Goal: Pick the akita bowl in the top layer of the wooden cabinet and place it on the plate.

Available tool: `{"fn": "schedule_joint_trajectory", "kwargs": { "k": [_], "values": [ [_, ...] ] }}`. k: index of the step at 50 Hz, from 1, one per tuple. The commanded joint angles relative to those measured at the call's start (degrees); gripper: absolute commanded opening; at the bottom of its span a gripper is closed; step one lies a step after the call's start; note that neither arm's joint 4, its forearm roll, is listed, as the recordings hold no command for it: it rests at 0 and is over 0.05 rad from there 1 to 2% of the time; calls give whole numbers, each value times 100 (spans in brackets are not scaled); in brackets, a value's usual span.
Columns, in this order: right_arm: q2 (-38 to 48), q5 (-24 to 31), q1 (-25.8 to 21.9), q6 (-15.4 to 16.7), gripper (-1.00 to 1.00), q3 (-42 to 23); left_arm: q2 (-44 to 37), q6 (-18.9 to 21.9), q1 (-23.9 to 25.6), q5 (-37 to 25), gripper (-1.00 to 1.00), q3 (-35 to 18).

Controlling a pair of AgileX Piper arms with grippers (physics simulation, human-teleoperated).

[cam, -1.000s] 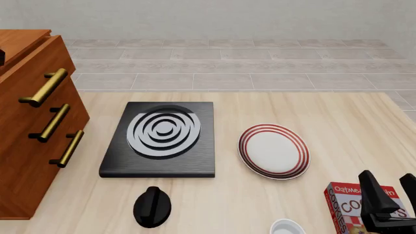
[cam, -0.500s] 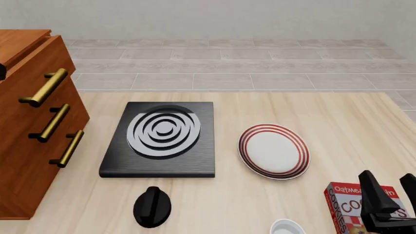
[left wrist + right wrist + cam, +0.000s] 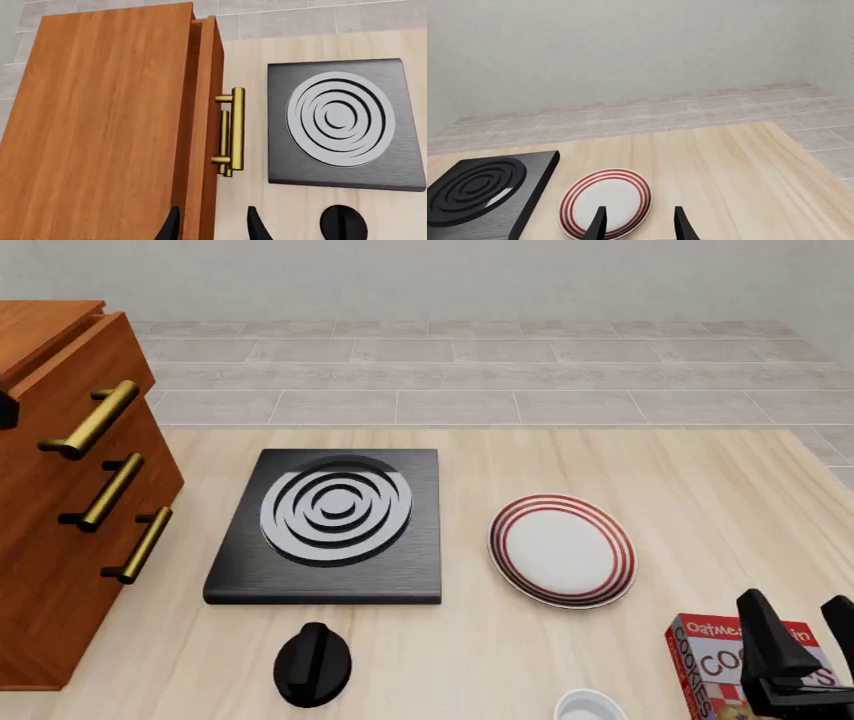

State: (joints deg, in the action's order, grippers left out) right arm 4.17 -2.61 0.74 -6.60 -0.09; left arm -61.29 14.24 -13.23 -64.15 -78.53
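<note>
The wooden cabinet stands at the table's left, and its top layer has a brass handle. The akita bowl is hidden. From above, the left wrist view shows the cabinet's top and the top drawer's front edge, with a thin gap behind it. My left gripper is open, its fingertips to either side of that front edge. In the front view only a dark bit of it shows. The plate lies right of centre. My right gripper hangs open and empty near the table's front right, with the plate ahead of it.
A black square slab with white spiral rings lies between cabinet and plate. A black round knob-like object sits in front of it. A white cup and a cookie box are at the front right, under my right gripper.
The dark bit of my left gripper at the front view's left edge has moved lower along the cabinet. My right arm and the table's objects have not moved.
</note>
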Motion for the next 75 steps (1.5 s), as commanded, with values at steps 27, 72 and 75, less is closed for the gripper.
{"fn": "schedule_joint_trajectory", "kwargs": {
  "k": [27,72,75],
  "values": [
    [68,-71,3,-9,100,-2,205,-40,-172,376,100,756],
    [-31,27,24,-50,100,-9,53,-290,-164,415,100,1015],
    [-25,22,26,-50,100,-9,43,-329,-112,416,100,1053]
  ]
}}
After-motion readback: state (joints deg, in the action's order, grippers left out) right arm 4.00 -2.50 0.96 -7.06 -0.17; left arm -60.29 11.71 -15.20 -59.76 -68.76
